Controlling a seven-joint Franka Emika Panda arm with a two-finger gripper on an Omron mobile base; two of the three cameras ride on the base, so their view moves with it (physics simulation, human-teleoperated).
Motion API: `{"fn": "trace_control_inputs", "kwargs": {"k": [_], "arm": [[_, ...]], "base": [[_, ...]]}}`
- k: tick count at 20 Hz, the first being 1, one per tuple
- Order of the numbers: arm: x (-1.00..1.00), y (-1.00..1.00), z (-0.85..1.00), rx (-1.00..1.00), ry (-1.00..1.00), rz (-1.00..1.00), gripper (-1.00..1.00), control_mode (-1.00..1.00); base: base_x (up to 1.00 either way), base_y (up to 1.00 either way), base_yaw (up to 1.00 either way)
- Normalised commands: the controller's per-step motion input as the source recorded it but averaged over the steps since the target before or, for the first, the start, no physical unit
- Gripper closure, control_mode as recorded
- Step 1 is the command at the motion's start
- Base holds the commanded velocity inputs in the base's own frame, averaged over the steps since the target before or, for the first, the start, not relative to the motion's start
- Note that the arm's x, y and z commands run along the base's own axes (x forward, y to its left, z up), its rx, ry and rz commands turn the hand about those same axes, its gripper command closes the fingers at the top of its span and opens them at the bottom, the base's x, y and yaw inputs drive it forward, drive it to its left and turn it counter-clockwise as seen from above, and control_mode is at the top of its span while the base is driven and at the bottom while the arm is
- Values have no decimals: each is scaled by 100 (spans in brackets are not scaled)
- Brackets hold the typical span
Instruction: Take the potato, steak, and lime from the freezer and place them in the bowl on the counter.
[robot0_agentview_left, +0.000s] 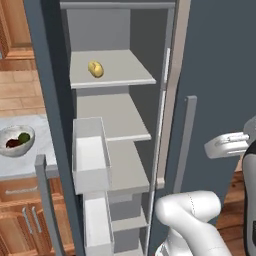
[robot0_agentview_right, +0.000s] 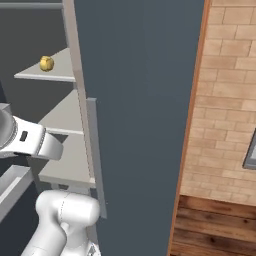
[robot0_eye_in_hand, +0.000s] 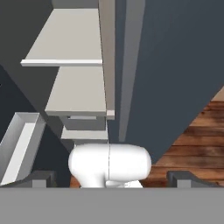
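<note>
left base view: potato (robot0_agentview_left: 95, 69) is seen alone on the top shelf (robot0_agentview_left: 125, 75) of the open freezer (robot0_agentview_left: 215, 75); steak (robot0_agentview_left: 13, 142) and lime (robot0_agentview_left: 24, 137) are lying in the bowl (robot0_agentview_left: 15, 150). gripper (robot0_eye_in_hand: 111, 178) fingers are spread, empty. risk: potato could be nudged rearward by a high reach.

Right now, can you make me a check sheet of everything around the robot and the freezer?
Surface: white-grey marble counter left of the open freezer.
Job's things: yellow-tan oval potato lies on the top light grey shelf of the tall dark slate-grey freezer; dark green round lime and dark brown-red steak lie in the round silvery bowl.
Clutter: nothing seen.
Fingers: gripper open, empty, away from the potato.
Cables: nothing seen.
Surroundings: white freezer door bins, brick wall, wooden floor.
</note>
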Motion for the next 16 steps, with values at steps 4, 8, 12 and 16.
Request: {"fn": "trace_control_inputs", "kwargs": {"k": [4,8,12,16], "arm": [[0,0,0,0,0,0,-100,100],[0,0,0,0,0,0,-100,100],[0,0,0,0,0,0,-100,100],[0,0,0,0,0,0,-100,100]], "base": [[32,22,0],[38,30,0],[40,36,0],[30,38,-1]]}}
